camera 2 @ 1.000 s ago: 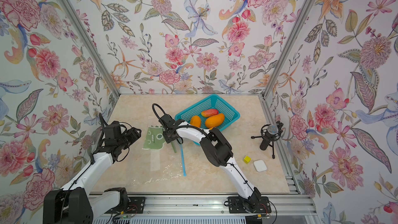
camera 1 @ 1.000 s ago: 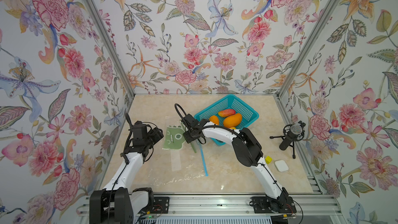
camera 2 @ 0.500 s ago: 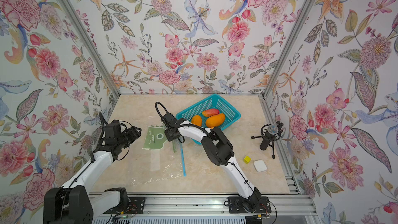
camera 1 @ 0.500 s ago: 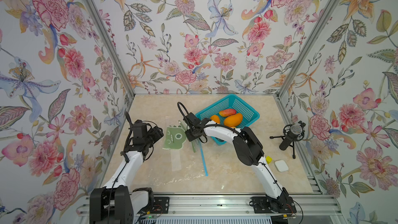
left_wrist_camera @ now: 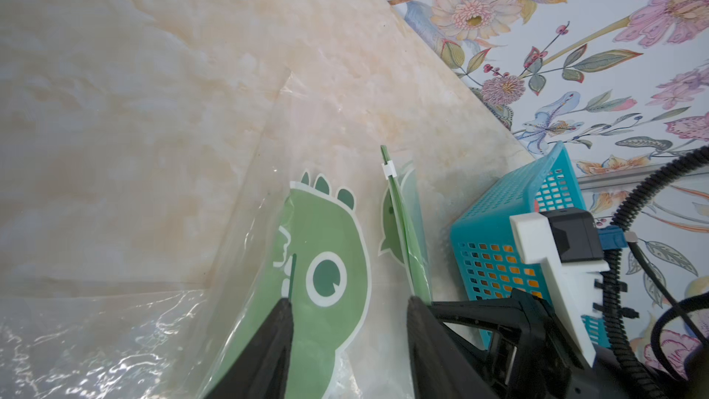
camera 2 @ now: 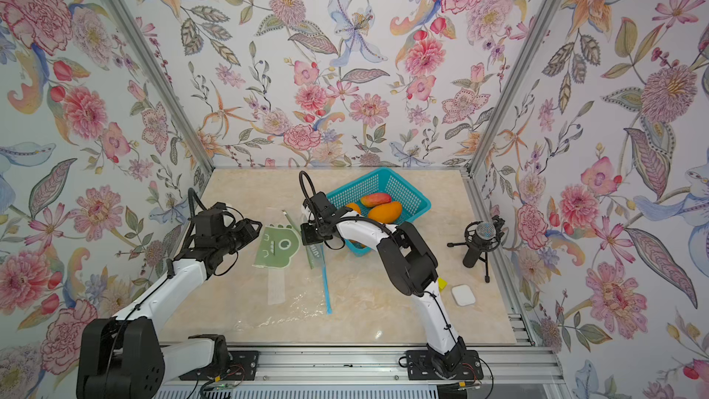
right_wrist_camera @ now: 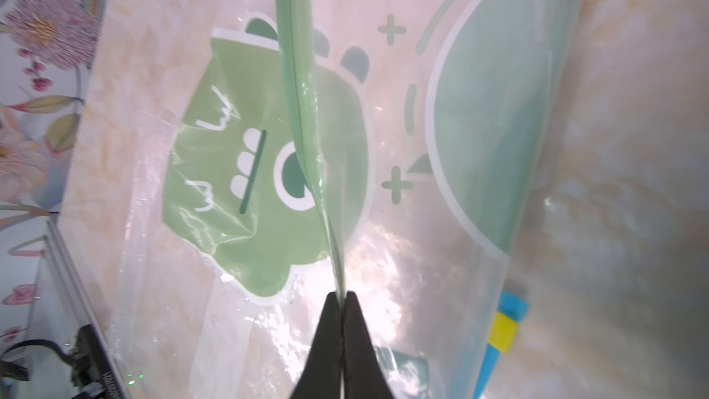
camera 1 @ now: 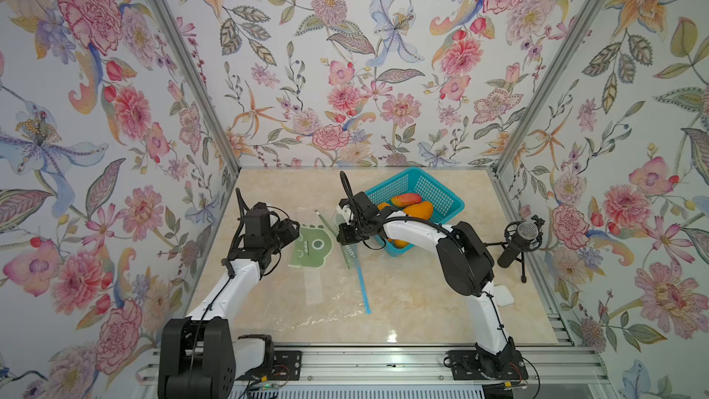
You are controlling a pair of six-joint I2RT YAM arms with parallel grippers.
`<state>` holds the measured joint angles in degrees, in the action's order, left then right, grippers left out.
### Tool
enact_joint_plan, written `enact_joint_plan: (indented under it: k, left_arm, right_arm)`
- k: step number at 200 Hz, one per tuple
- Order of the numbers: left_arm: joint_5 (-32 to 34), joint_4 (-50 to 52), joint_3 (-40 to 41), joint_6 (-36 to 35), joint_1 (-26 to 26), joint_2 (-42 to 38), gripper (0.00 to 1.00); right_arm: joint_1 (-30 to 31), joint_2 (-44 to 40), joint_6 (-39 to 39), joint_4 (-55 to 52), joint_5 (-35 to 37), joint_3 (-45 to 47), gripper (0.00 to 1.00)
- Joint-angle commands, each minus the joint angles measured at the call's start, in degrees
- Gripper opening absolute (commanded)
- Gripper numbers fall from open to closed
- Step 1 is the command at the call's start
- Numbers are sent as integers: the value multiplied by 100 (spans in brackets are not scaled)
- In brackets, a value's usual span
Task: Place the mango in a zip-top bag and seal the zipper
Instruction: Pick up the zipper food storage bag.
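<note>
R claw (right_wrist_camera: 340,298) pressed shut on zip strip (right_wrist_camera: 297,82) of bag (camera 1: 311,246), rim held up. L claw (left_wrist_camera: 347,301) spread over dino print (left_wrist_camera: 326,262). Mango (camera 1: 419,209) seen in basket (camera 1: 437,190); judged firm, smooth, weighty, best gripped across mid. Bag film thin, slippery.

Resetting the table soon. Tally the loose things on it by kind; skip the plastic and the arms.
mangoes: 3 plain, perhaps a fourth half hidden
basket: 1
microphone: 1
white pad: 1
yellow block: 1
Total: 7, or 8 with the hidden mango
</note>
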<state>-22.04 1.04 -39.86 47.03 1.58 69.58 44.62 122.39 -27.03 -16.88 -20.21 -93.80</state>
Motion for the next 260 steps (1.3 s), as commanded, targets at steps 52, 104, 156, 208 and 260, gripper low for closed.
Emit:
enact_joint_plan:
  k: [52,104,156,208,260]
  left_arm:
    - [-1302,-1342,-698,194,184,-307,66]
    - [-1023,-1021,-1254,120,325,-63,67]
    - [-1183,-1015,-1491,-32,477,276,65]
    - [-1128,-916,-1718,-158,659,567,55]
    - [-1052,-922,-1696,-76,659,608,45]
  right_arm:
    - [-620,-1426,-2283,3858,-2278,1612,0]
    - [-599,-1424,-2395,4467,-2365,1929,0]
    - [-493,-1549,-2408,4782,-2511,2007,0]
    - [-389,-1552,-2623,5077,-2659,2010,0]
    - [-351,-1495,-2835,5307,-2810,2034,0]
